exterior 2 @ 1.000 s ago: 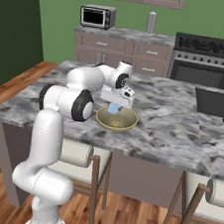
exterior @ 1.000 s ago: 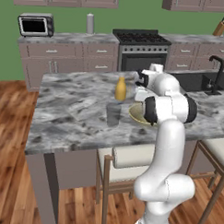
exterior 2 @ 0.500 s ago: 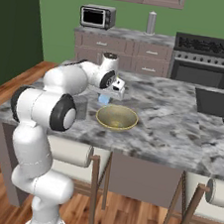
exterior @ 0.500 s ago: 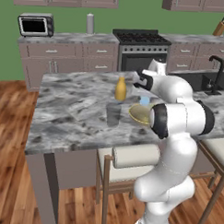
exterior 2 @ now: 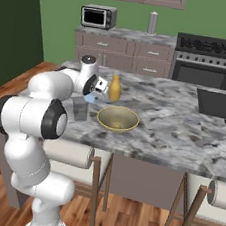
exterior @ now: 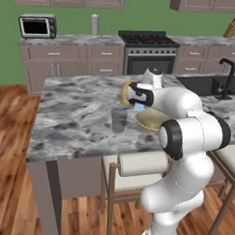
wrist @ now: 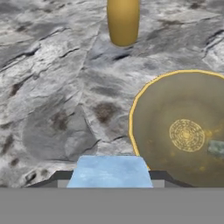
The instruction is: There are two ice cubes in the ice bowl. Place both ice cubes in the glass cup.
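While the jaws clamp one ice cube [wrist: 109,171], the other ice cube [wrist: 217,148] lies in the ice bowl [wrist: 144,127].

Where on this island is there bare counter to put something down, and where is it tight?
Free: the marble counter left of the glass cup, and the stretch between the ice bowl and the sink. Crowded: the cluster of cup, bowl and bottle, where the gripper holds an ice cube.
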Robot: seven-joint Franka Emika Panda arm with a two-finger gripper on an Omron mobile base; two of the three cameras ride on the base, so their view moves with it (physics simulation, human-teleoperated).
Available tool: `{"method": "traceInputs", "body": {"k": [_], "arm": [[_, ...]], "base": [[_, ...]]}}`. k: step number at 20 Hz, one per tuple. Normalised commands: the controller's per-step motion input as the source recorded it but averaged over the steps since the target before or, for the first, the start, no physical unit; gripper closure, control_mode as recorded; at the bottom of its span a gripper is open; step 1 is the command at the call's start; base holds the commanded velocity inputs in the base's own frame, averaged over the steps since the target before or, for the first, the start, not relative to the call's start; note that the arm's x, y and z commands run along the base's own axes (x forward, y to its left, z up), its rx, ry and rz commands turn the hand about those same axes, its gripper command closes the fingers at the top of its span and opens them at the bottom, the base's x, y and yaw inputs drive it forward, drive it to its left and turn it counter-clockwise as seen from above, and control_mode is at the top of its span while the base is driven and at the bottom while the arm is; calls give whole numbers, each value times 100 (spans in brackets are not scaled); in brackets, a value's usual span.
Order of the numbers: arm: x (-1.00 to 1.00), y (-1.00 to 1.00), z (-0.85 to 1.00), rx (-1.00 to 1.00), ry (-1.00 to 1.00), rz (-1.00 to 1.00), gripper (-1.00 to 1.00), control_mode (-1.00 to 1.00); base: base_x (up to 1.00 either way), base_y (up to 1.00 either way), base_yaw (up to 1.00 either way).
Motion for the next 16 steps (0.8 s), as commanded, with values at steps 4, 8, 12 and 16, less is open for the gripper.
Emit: {"method": "traceInputs", "body": {"k": [4, 8, 12, 16], "arm": [[0, 9, 7, 0, 1, 0, 100, -100], [0, 2, 0, 0, 0, 0, 100, -100], [3, 11, 3, 3, 4, 0, 100, -100], [14, 51, 0, 0, 22, 0, 100, -100]], "base": [[0, 0, 0], [0, 0, 0], [0, 0, 0], [0, 0, 0]]}}
